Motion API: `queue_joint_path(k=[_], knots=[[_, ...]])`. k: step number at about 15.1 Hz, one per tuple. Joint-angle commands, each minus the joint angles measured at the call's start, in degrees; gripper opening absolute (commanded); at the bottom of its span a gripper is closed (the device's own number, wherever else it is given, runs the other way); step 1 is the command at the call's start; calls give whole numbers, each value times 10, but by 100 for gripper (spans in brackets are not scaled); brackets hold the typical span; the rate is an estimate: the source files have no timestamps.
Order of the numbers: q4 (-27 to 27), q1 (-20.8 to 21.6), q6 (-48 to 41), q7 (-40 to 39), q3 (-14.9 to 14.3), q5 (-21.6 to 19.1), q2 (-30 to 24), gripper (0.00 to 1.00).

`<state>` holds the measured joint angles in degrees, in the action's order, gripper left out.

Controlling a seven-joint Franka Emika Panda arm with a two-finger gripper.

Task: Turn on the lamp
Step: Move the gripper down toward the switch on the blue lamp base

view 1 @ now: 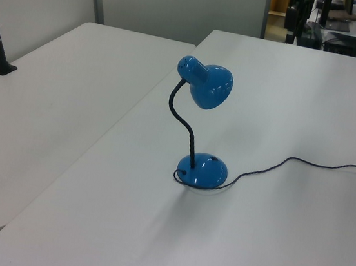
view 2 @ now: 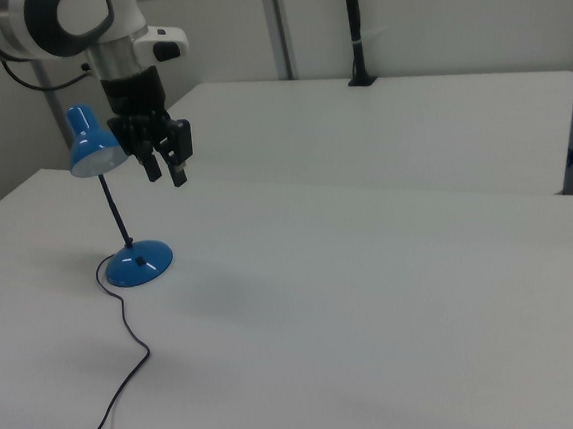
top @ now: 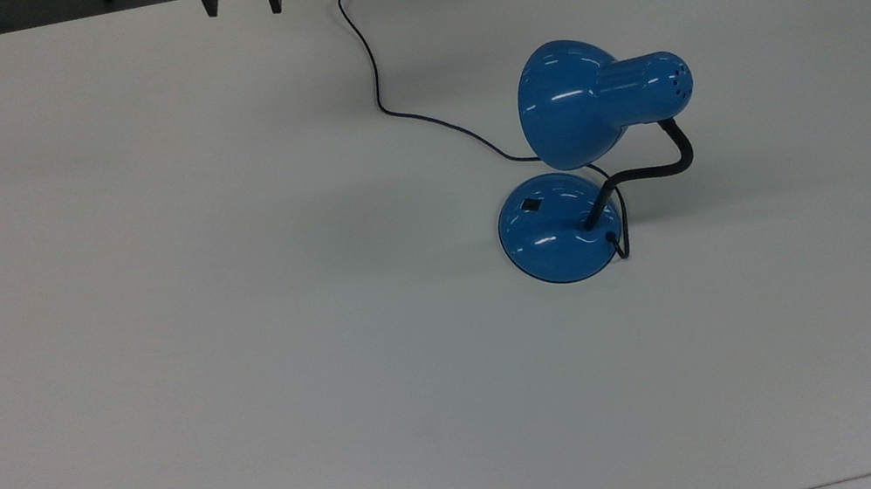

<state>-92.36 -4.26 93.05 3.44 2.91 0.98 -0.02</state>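
1. Centrally on the white table (top: 149, 328), the lamp (top: 566, 178) is stood upright, its shade aimed toward the top view's left.
2. Well apart, the gripper (view 2: 163, 168) is held aloft, fingers about half open, gripping nothing.
3. Probably the light, glossy base would slide; the switch (top: 531, 205) should be pressed straight down.

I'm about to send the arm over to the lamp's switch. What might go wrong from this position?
1. The shade overhangs the base close to the small black switch, so a straight descent may clip the shade and bend the gooseneck.
2. The cord trails across the table between the gripper and the lamp; a low sweep might snag it.
3. The fingers are apart, so one finger may press off-centre and slide off the domed base.
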Motion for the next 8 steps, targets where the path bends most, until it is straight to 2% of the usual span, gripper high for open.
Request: queue_joint_path(k=[1, 8], knots=[[2, 2, -17, -17, -3, 7, -6, 0], [-12, 11, 11, -41, 3, 2, -5, 0]])
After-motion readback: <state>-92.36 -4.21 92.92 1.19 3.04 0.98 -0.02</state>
